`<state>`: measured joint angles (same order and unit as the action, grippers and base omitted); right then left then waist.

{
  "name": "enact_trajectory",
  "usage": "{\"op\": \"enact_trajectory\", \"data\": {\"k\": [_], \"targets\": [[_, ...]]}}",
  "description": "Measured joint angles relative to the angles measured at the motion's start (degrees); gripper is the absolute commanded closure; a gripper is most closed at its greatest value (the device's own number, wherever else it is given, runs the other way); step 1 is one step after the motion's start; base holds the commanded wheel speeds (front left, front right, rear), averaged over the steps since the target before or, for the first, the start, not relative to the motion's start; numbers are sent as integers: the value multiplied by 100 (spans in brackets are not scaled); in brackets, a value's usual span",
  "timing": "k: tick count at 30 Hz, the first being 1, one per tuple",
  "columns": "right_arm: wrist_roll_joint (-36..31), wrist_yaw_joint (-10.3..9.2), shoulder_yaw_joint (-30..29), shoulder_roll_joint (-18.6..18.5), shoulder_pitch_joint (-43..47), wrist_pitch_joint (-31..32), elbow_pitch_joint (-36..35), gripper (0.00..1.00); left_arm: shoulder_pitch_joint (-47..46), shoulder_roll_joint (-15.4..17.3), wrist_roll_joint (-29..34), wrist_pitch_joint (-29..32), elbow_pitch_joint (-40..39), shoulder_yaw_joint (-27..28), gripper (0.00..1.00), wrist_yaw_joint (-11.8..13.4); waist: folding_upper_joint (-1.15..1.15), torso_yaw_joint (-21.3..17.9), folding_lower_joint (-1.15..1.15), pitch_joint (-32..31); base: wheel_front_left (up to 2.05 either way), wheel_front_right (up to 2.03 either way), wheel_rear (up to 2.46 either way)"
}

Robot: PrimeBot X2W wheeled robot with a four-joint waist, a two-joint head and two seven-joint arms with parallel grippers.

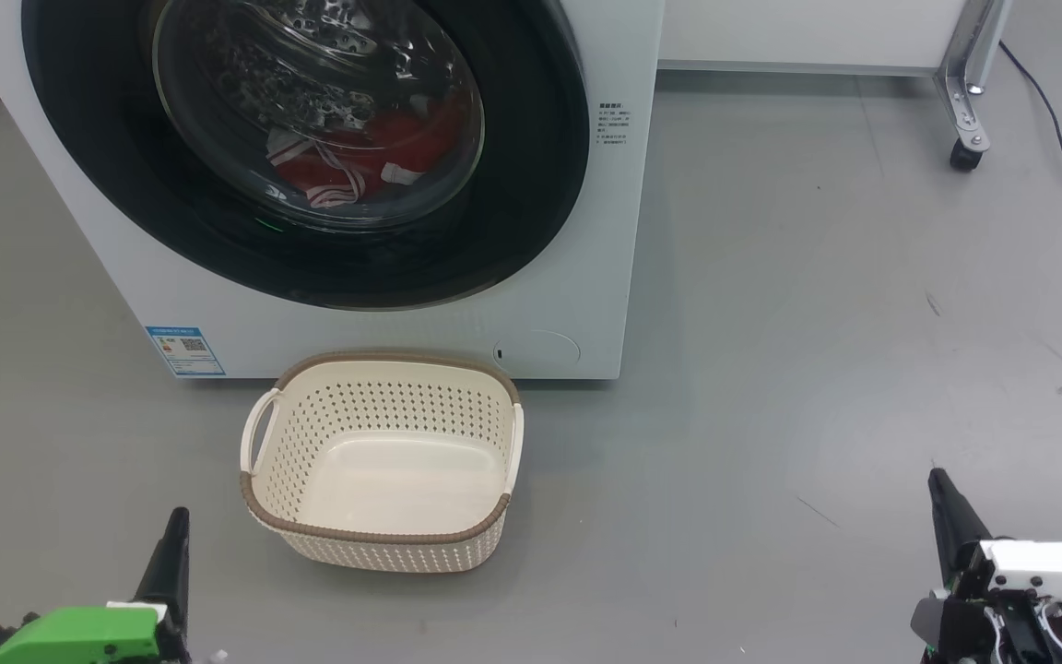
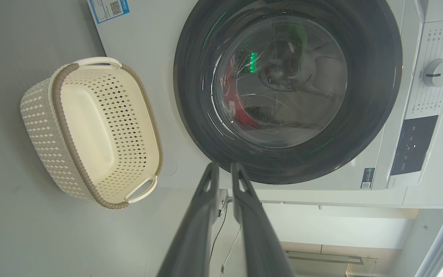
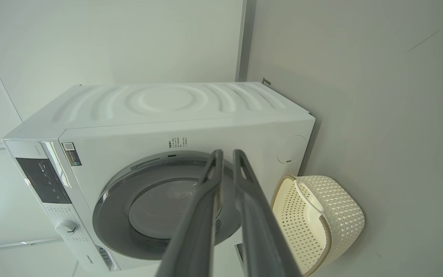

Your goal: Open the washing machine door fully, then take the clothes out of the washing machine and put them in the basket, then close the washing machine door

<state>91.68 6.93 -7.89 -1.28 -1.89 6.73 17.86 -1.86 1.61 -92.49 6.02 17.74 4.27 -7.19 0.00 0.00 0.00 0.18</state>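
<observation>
Left gripper (image 2: 224, 169) and right gripper (image 3: 227, 156) are held at the near left and near right, well apart from the washer (image 1: 586, 314), each with fingers drawn almost together on nothing. Nothing is judged done yet: the door (image 1: 531, 184) is shut, the clothes (image 1: 402, 138) are seen behind its glass, and the basket (image 1: 374, 538) is set empty on the floor (image 1: 771, 369), just on the washer's near side. All three steps are left.
</observation>
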Motion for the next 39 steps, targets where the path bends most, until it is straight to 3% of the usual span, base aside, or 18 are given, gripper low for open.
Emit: {"op": "enact_trajectory", "data": {"k": [39], "targets": [[-840,-1,64,42,60,-734,-425,0,65,-60,149,-721,-146,-290,0,1,0,13,0,8,0,0,0]]}}
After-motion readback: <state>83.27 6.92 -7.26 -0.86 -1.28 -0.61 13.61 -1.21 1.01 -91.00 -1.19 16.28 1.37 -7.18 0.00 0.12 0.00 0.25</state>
